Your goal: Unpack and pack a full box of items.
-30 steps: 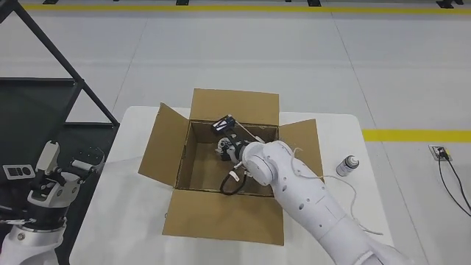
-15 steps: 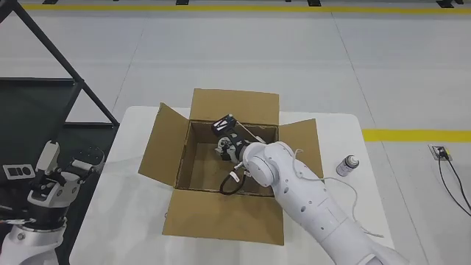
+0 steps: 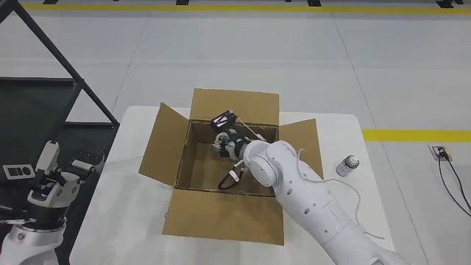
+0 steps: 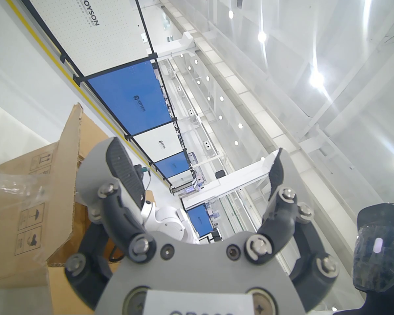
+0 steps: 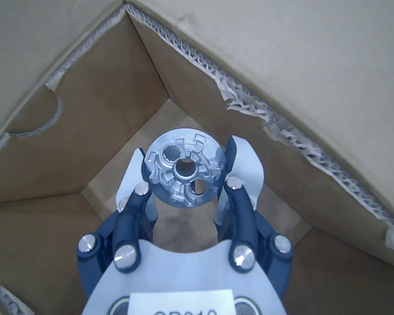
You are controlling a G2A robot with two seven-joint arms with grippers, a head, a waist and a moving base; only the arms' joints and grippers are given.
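**Metal disc pinched inside open carton: slip & snag risks**

A round, grey metal part [image 5: 184,180] w/ a centre hole and raised ribs sits face-on to the right wrist view. The right gripper [image 5: 186,158] pinches it by the rim, one finger on each side. Only the edges of the disc touch the pads. It's held high inside the cardboard box [image 5: 282,50], near a corner where two walls meet; the box floor shows beyond it. The part is clear of the floor.

From the top view the box [image 3: 221,217] stands open on a white table [image 3: 125,206], all four flaps folded out. A spray can [image 3: 346,165] stands upright on the table, apart from the box, on the robot's right.

The left gripper [image 4: 197,172] is empty, fingers spread wide, pointing up toward the ceiling beside the box.

Likely trouble:
- Two pads on a curved rim give little contact, so the disc may pivot or drop.
- The wall is close, w/ a torn, ragged edge, so a tilted lift could catch the part or a flap and drag the box.
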